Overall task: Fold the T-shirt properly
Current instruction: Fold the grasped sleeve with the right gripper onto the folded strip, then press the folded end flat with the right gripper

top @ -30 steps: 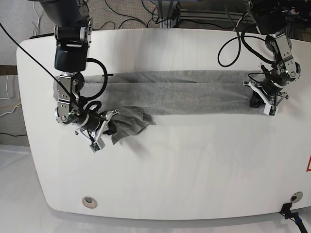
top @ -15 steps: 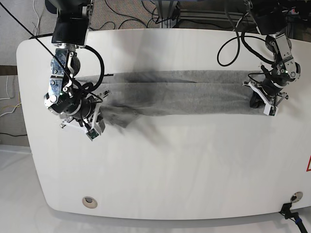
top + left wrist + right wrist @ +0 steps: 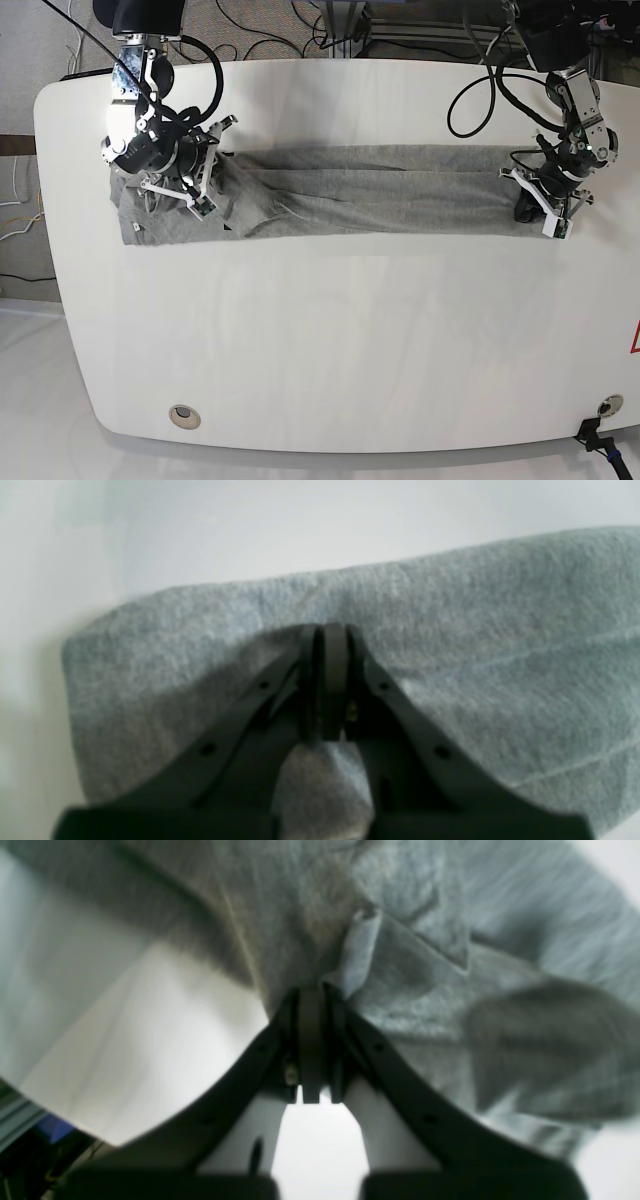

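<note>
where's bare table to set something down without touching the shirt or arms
The broad white table below the grey T-shirt is bare down to the near edge. A narrower bare strip runs above the shirt. It is crowded at both shirt ends, where the right gripper and left gripper clamp the cloth.

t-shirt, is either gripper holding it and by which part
Both are. The left gripper pinches the T-shirt at one end's edge; the right gripper clamps bunched fabric at the opposite end.
</note>
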